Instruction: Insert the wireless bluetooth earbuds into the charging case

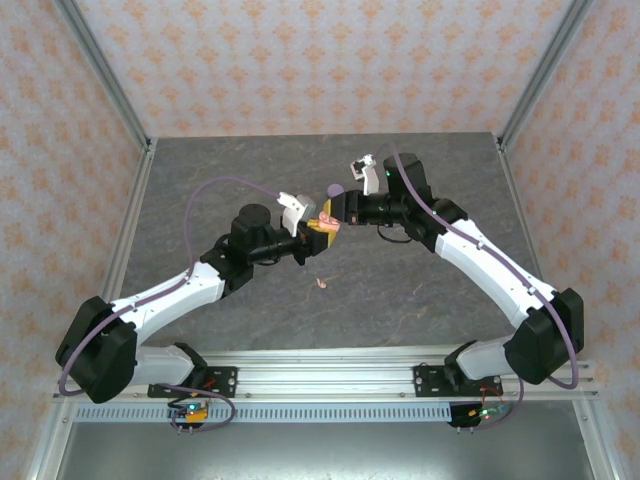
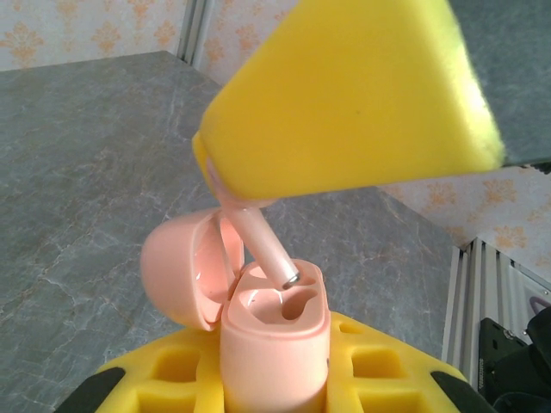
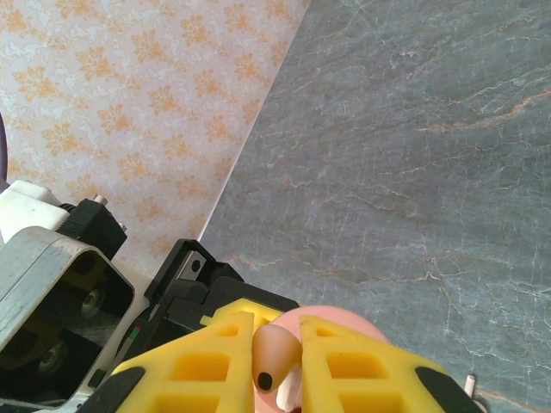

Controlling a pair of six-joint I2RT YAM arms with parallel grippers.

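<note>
- My left fingers (image 2: pixel 344 331) are clamped narrow on the open pink charging case (image 2: pixel 275 335), held above the middle of the tabletop (image 1: pixel 220 170).
- My right fingers (image 3: pixel 232 325) pinch a pale pink earbud (image 2: pixel 263 245), its stem tip at the case's socket.
- Another pink earbud (image 1: pixel 321 284) lies on the tabletop, toward the near edge.

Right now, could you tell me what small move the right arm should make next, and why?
Probably ease the right end effector down along the stem, straightening it slightly. The pink earbud it grips leans, with its metal tip just at a socket of the open case, which the left end effector holds. The bud does not look seated yet.
</note>
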